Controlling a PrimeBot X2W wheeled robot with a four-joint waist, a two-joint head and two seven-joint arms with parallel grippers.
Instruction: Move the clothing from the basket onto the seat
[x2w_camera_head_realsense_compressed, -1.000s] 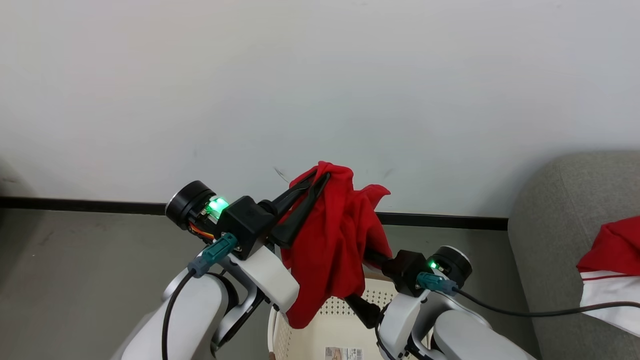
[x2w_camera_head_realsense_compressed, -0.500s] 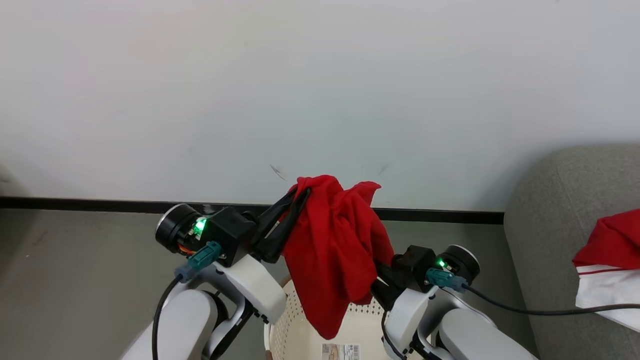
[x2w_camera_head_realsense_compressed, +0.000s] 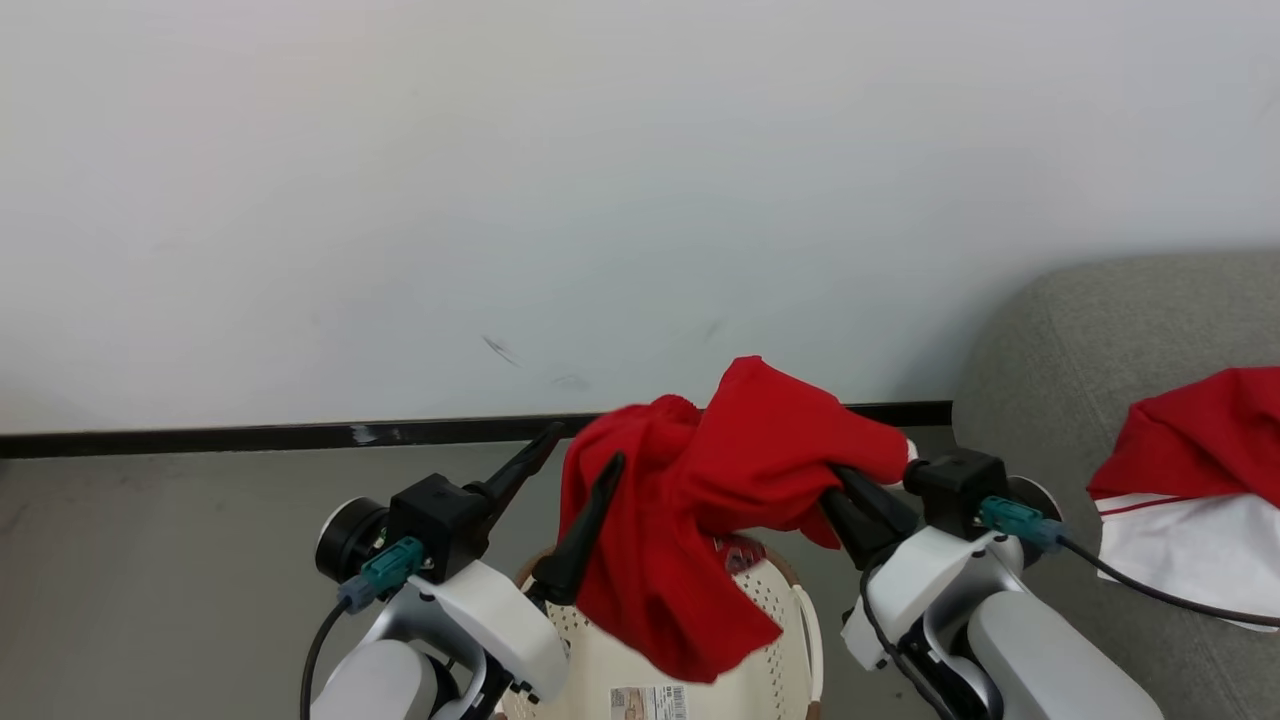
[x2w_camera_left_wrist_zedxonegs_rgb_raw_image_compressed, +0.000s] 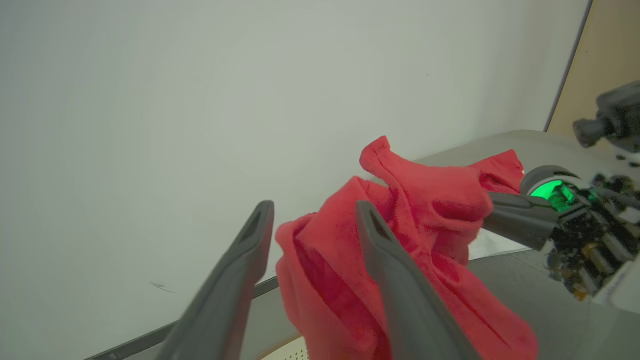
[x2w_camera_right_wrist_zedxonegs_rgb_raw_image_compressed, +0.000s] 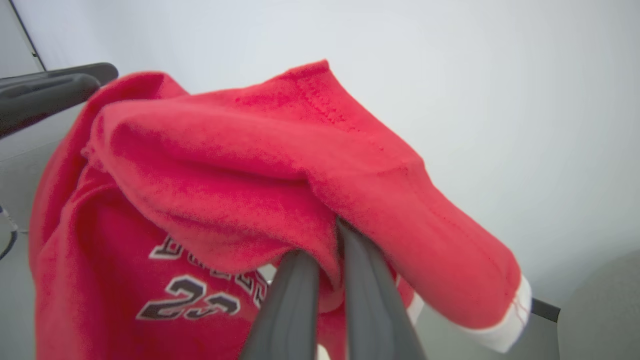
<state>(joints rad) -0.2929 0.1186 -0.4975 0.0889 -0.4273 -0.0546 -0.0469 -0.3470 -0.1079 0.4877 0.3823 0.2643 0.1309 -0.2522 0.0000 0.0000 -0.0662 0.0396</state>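
The right gripper is clamped tight on a fold of one red garment, which hangs in the air above the basket, its lower hem dangling over the basket's open top. The left gripper stands with its fingers spread apart, one finger lying against the cloth and nothing pinched between them. The second red-and-white garment lies on the seat, in from its rounded corner.
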